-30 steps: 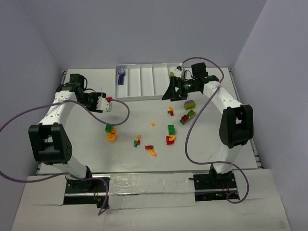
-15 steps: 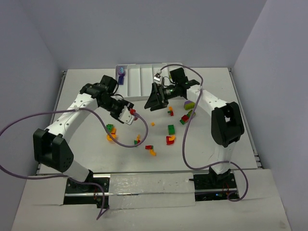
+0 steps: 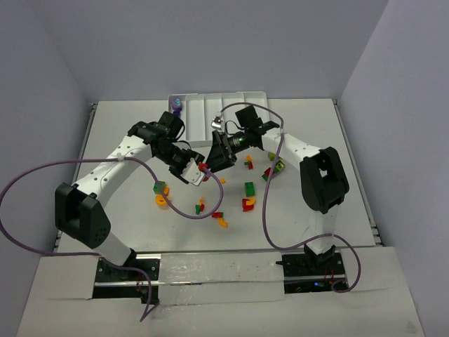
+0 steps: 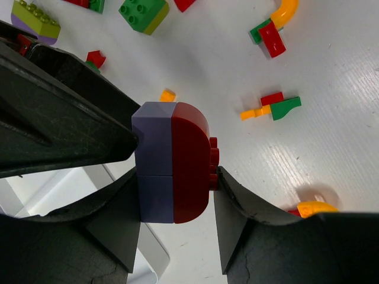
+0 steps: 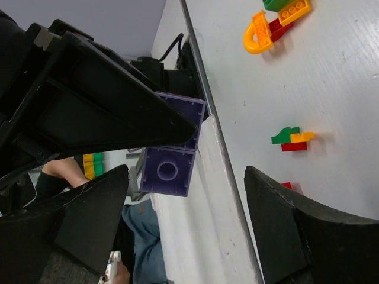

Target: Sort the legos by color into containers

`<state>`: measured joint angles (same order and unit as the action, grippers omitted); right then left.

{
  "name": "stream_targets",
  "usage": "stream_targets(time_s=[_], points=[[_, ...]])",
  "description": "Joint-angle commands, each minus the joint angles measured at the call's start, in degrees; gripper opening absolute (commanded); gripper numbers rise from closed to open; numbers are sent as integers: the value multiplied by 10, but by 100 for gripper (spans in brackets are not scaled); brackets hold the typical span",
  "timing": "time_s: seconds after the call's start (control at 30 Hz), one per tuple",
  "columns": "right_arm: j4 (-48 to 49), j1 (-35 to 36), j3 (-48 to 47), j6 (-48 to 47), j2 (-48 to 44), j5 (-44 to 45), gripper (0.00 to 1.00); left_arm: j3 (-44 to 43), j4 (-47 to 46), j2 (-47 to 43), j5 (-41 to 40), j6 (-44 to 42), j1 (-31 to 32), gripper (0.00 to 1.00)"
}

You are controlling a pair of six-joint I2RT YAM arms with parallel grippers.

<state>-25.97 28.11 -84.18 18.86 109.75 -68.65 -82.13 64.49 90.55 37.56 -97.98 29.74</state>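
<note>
Both arms have swung inward since a second ago, when they stood well apart. They now meet nose to nose above the middle of the table. The left pincer [image 4: 176,177] is clenched on a small joined pair: a purple brick [image 4: 153,163] stuck to a dark red brick [image 4: 190,160]. The red brick's studs press against one finger. Facing it, the right pincer [image 5: 186,171] is released, its jaws wide around the purple half. One finger looks to touch that half, while a clear gap shows at the other, so it grips nothing yet.

Below and just beyond the two pincers, loose legos [image 3: 249,188] lie scattered on the table [image 3: 316,210]: green, red, orange and yellow. Farther off, behind both pincers, sits the white tray [image 3: 238,100]. A purple piece [image 3: 177,105] lies in its compartment at the left arm's end.

The step in hand appears to be passing the two-colour pair from the left pincer to the right. The next move likely calls for the right pincer to close firmly on the purple half alone. The left pincer would then open and let go, leaving the pair in the right one. A grip that overlaps the seam could fail to separate them.
</note>
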Motion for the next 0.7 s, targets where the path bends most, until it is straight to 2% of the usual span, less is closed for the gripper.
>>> stream_targets(time_s=[0.0, 0.07, 0.27, 0.47, 0.5, 0.6, 0.63, 0.67], points=[[-9, 12, 0, -21, -3, -29, 84, -26, 12, 4, 17, -2, 5, 28], [-9, 15, 1, -22, -1, -35, 81, -26, 11, 5, 16, -2, 6, 28], [-15, 24, -2, -23, 10, -40, 62, -26, 4, 7, 12, -1, 8, 28], [-13, 24, -11, -13, 23, -49, 34, -22, 1, 5, 6, -1, 11, 33], [-10, 24, -11, -10, 24, -51, 28, -20, -1, 4, 6, 2, 13, 39], [-3, 22, -12, -1, 25, -56, 2, -15, -30, -1, 1, 53, 17, 84], [-2, 21, -11, 1, 24, -55, 0, -17, -35, -1, -2, 65, 17, 96], [-1, 19, -7, 0, 20, -54, 0, -20, -40, -2, -3, 83, 16, 99]])
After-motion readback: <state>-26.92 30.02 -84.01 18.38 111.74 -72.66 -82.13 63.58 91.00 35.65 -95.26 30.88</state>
